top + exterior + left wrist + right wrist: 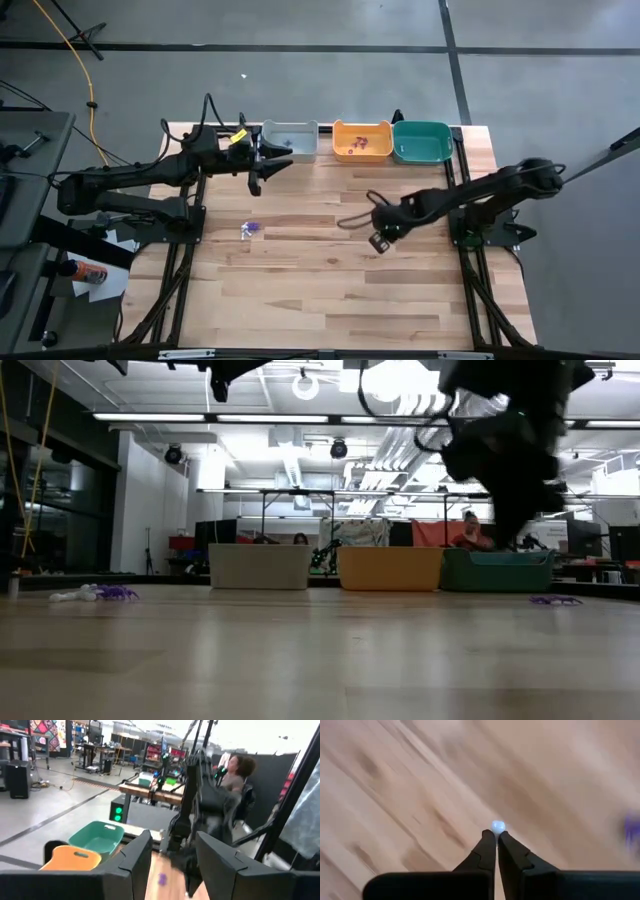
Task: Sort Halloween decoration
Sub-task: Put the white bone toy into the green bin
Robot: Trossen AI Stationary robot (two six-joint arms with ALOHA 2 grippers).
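Note:
My right gripper (379, 241) hangs over the middle right of the wooden table, pointing steeply down, shut on a tiny whitish round trinket (498, 826). A purple trinket (555, 600) lies on the table near it and shows as a purple blur (632, 830) in the right wrist view. A few more small purple and white trinkets (250, 230) lie at the middle left. My left gripper (272, 168) is held level and high beside the grey bin (290, 138), open (172, 865), with nothing between its fingers. My right gripper pinches the tiny whitish trinket (498, 826) between the very ends of its two fingers. The fingers come from above, slanting down. The trinket sticks out just past the fingertips (489, 840); it looks lifted off the wood.
Three bins stand in a row along the far edge: grey, orange (362, 140) with some small pieces inside, and teal (422, 142). Bare wood spreads across the near half of the table (330, 310). People sit at desks in the room beyond.

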